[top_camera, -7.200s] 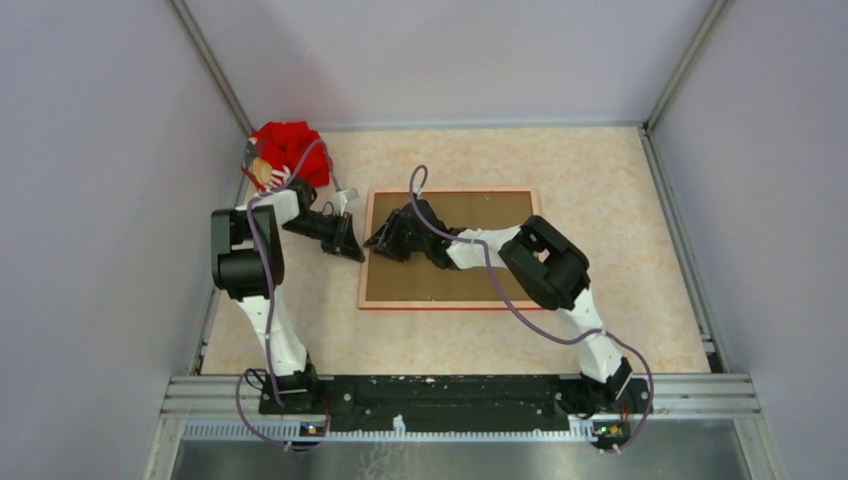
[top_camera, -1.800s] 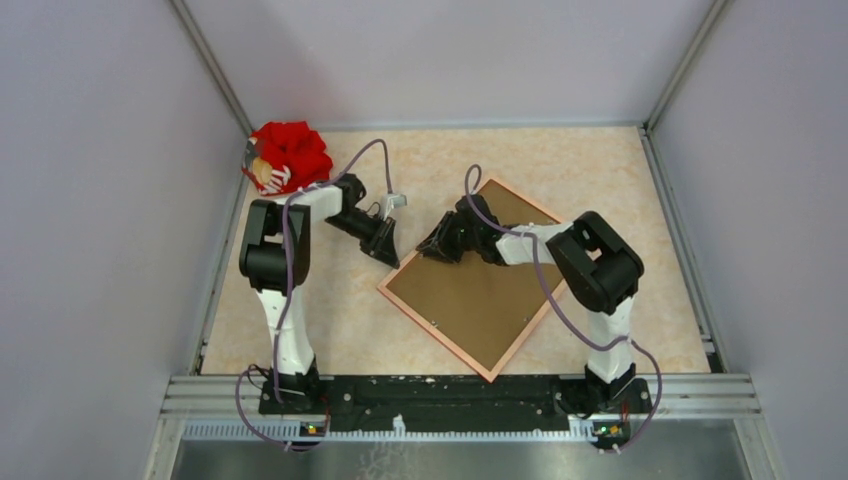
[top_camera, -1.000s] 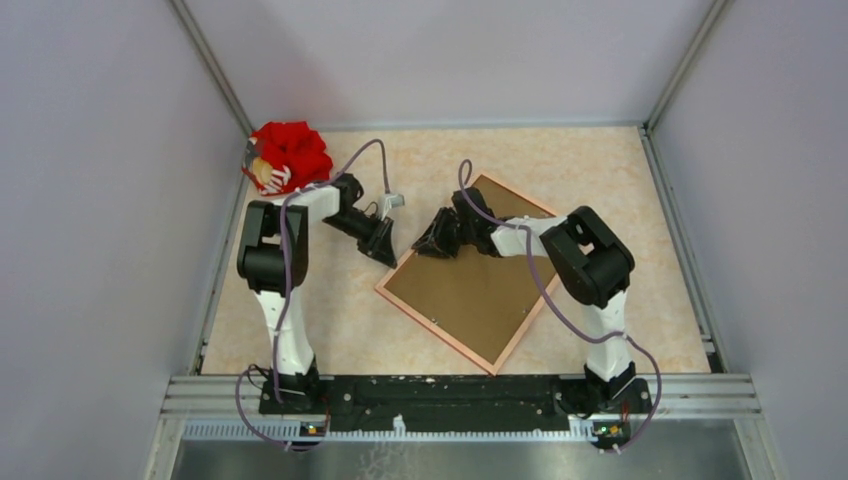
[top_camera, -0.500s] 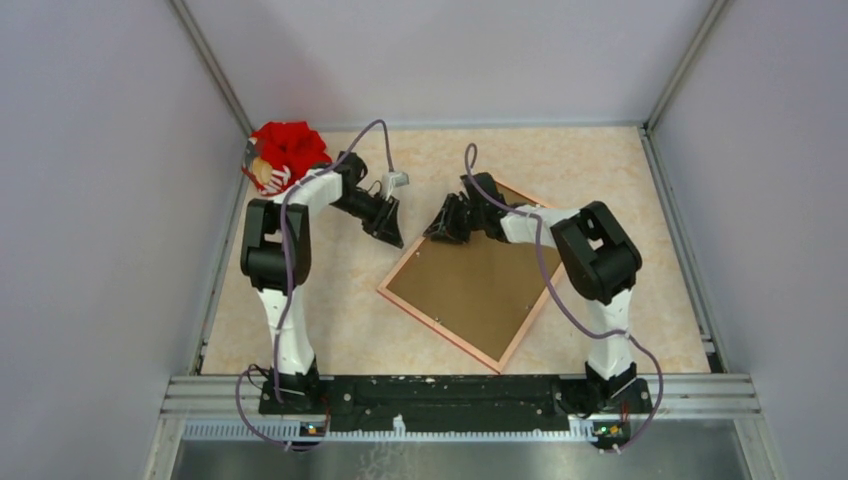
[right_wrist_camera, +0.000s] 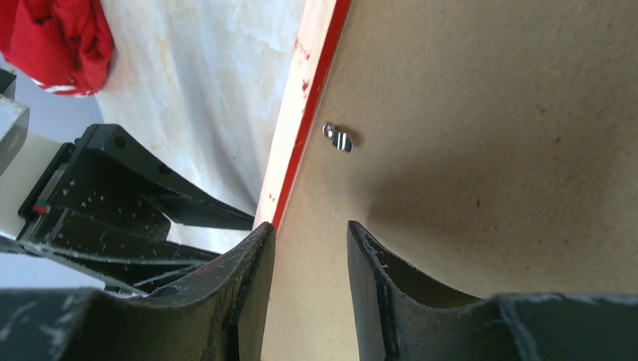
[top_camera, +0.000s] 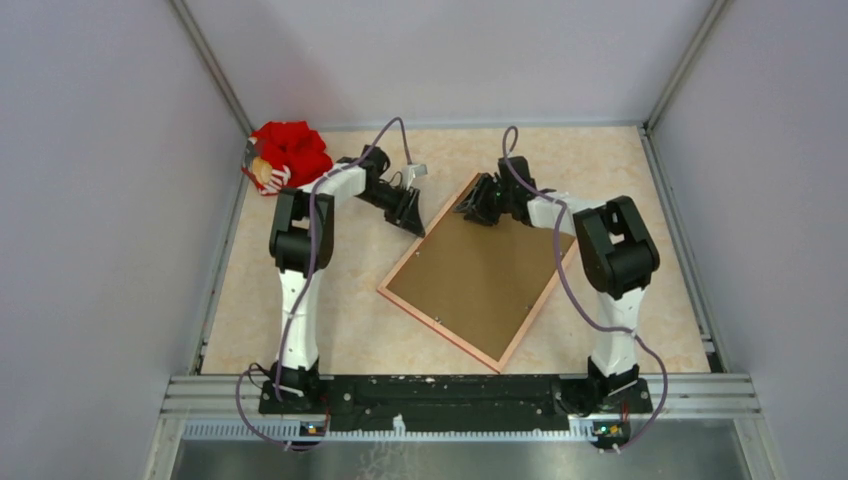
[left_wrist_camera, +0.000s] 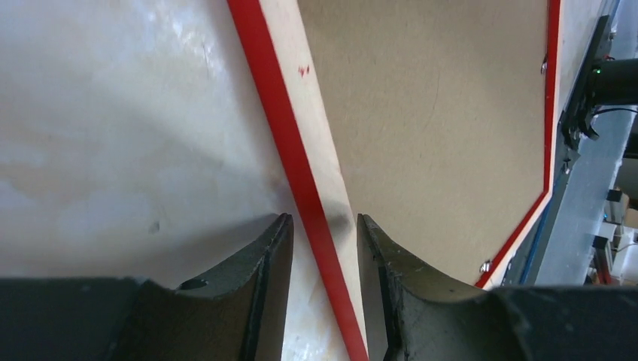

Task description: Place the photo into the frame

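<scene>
a picture frame (top_camera: 440, 333) lies face down and cornerwise on the table (top_camera: 620, 180), with its brown backing panel (top_camera: 480, 270) facing up. its long axis seems to run from far centre to near left. the left gripper (left_wrist_camera: 320, 226) is nearer, its parted jaws straddling the frame's far-left rim without clamping it. the right gripper (right_wrist_camera: 308, 229), jaws also apart and empty, hovers over the panel by the far corner. no photo is in view. a red cloth bundle (top_camera: 288, 152) sits well apart, far left.

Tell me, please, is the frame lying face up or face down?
Face down: the frame shows its pale back and brown backing panel.
</scene>
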Robot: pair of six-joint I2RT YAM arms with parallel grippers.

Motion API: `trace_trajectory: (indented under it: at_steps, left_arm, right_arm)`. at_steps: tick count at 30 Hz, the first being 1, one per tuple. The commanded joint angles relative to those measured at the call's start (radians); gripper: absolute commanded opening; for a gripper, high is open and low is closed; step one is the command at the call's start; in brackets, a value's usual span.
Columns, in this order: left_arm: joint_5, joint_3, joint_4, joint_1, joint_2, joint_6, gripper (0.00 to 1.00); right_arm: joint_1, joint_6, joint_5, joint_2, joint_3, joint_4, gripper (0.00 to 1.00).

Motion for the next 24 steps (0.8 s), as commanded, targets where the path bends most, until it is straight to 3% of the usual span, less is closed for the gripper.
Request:
trace_trajectory:
  at_steps: [1, 12, 24]
  left_arm:
    - [0.012, 0.059, 0.045, -0.021, 0.025, -0.042, 0.43]
    - [-0.014, 0.034, 0.037, -0.037, 0.032, -0.010, 0.32]
    - [-0.031, 0.014, 0.039, -0.048, 0.023, 0.011, 0.30]
  right_arm:
    - [-0.019, -0.030, 0.027, 0.047, 0.086, -0.026, 0.41]
    - [-0.036, -0.036, 0.046, 0.139, 0.193, -0.050, 0.40]
    - [-0.041, -0.034, 0.043, 0.187, 0.253, -0.081, 0.40]
